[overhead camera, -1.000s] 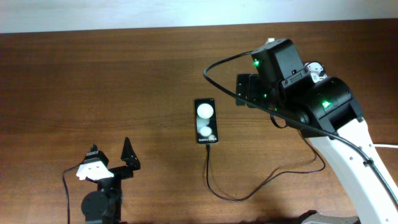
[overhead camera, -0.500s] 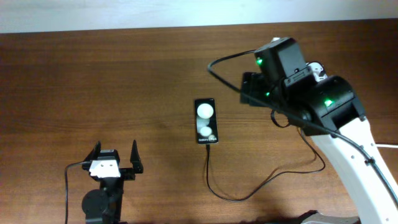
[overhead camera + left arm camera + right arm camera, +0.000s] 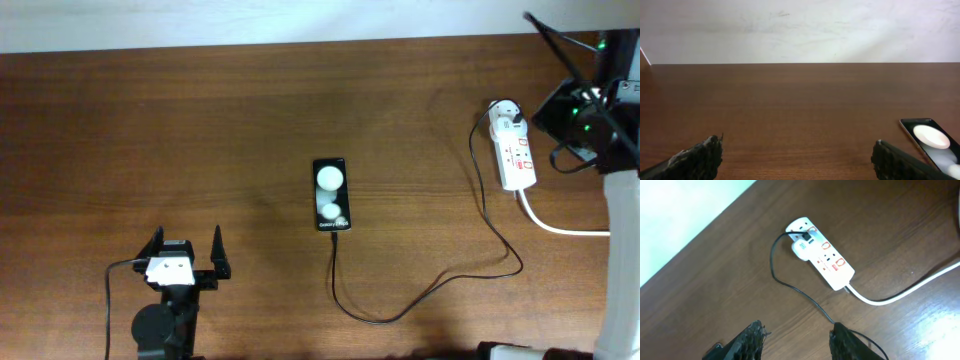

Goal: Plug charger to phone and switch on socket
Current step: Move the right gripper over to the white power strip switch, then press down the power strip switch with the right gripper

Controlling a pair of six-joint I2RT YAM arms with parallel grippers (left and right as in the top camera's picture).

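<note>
White socket is seen at two o'clock from the phone, charger apparently attached. Left gripper is spread wide and right gripper partly open, both empty; a red switch should be pressed squarely.

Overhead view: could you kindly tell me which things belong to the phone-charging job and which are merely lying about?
For the job: Galaxy phone; black charger cable; white adapter; white power strip; thick white cord.
Merely there: wooden table; right arm's black cables. Nothing else loose is visible.
</note>
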